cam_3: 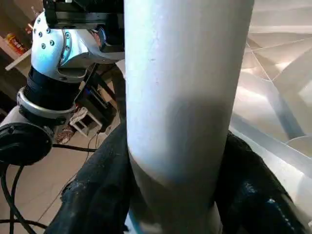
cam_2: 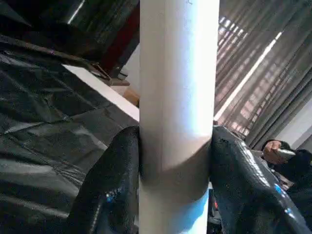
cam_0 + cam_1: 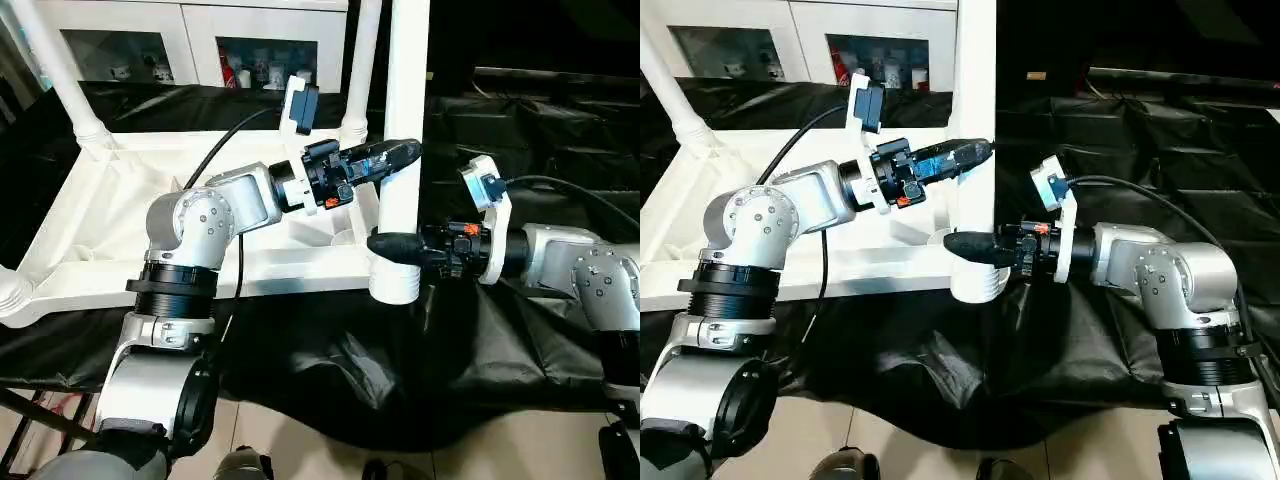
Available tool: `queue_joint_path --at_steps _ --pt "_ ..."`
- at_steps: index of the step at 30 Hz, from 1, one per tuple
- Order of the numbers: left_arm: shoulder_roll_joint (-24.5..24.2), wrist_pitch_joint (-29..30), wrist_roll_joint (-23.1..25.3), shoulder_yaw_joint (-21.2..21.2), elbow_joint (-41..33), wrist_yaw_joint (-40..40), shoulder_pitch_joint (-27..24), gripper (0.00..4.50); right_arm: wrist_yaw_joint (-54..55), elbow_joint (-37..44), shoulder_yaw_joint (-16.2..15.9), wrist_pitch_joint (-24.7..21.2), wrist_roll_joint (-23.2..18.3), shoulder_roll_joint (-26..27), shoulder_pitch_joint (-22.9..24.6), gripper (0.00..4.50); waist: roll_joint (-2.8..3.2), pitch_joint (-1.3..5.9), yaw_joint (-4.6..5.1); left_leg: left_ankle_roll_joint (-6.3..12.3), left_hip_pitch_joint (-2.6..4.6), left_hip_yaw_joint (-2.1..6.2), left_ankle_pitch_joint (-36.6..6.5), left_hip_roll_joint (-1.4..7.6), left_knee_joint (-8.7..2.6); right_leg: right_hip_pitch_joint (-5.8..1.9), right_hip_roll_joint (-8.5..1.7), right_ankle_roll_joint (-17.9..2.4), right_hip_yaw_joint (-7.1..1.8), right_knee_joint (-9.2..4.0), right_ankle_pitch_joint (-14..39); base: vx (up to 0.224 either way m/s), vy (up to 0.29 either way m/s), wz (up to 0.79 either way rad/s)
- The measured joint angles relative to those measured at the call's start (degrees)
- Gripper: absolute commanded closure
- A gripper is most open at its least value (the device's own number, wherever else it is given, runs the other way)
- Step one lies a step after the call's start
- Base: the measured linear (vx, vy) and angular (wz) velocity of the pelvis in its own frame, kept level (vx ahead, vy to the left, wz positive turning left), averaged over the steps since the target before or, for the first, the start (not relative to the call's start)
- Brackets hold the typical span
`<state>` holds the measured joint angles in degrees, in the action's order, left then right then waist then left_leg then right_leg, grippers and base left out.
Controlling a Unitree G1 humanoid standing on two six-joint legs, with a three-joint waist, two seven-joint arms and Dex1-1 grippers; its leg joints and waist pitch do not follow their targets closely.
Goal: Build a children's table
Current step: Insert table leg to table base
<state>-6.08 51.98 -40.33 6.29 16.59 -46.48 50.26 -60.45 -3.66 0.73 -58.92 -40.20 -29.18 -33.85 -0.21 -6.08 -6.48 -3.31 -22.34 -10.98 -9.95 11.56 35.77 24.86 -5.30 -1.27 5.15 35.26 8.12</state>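
The children's table top (image 3: 120, 200) lies upside down on black cloth, its ribbed white underside facing up. One white leg (image 3: 405, 90) is held upright in the air by the near right corner. My left gripper (image 3: 400, 155) is shut on this leg partway up; in the left wrist view both black fingers (image 2: 114, 180) press against the leg (image 2: 178, 97). My right gripper (image 3: 395, 245) is shut on the same leg just above its lower end, with its fingers (image 1: 92, 195) on either side of the leg (image 1: 185, 97). Two more legs (image 3: 60, 70) (image 3: 360, 70) stand in the far corners.
White cabinets (image 3: 200, 40) with glass doors stand behind the table. Black cloth (image 3: 400, 370) covers the work surface and hangs over its near edge above the tiled floor. A round socket (image 3: 10, 295) sits at the table top's near left corner.
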Motion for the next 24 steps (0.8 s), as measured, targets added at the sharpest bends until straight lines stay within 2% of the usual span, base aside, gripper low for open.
queue_joint_path --at_steps 1,3,11,15,24 --pt "0.07 -0.12 -0.01 0.06 0.00 0.08 -0.01 2.65 0.04 0.00 -0.04 0.36 0.10 0.01 0.00 2.24 0.00 0.00 0.00 0.00 0.00 0.00 0.00 0.00 0.00 0.00 0.00 0.00 0.00 0.00 0.00 0.000 0.000 0.00" --pt "0.38 -0.97 0.00 0.11 -0.17 0.53 -0.15 2.65 0.44 -0.01 -0.10 1.57 0.61 0.32 -0.02 1.89 0.00 0.00 0.00 0.00 0.00 0.00 0.00 0.00 0.00 0.00 0.00 0.01 0.00 0.00 0.00 0.000 0.000 0.00" --pt "1.14 -4.06 1.60 0.09 -0.39 3.00 -0.17 2.65 5.54 -1.43 -0.04 4.14 2.93 2.90 -1.81 1.27 -0.01 0.00 0.14 -0.01 0.00 0.00 0.01 0.01 0.00 0.01 0.00 0.03 0.01 0.00 0.00 0.000 0.000 0.00" --pt "0.57 -6.08 4.08 -0.53 -0.40 4.55 -0.15 2.65 9.52 -3.16 0.95 5.74 4.71 3.91 -4.14 1.20 -0.06 0.04 0.16 -0.03 0.00 0.00 0.02 0.03 0.00 0.02 0.01 0.06 0.03 0.00 0.00 0.000 0.000 0.00" --pt "-0.81 -8.60 8.93 -3.34 -0.40 7.30 -0.11 2.65 11.22 -3.75 0.99 5.53 6.18 3.14 -4.99 1.20 -0.13 0.08 0.07 -0.04 -0.03 0.00 0.02 0.03 0.00 0.01 0.01 0.04 0.03 0.00 -0.01 0.000 0.000 0.00"
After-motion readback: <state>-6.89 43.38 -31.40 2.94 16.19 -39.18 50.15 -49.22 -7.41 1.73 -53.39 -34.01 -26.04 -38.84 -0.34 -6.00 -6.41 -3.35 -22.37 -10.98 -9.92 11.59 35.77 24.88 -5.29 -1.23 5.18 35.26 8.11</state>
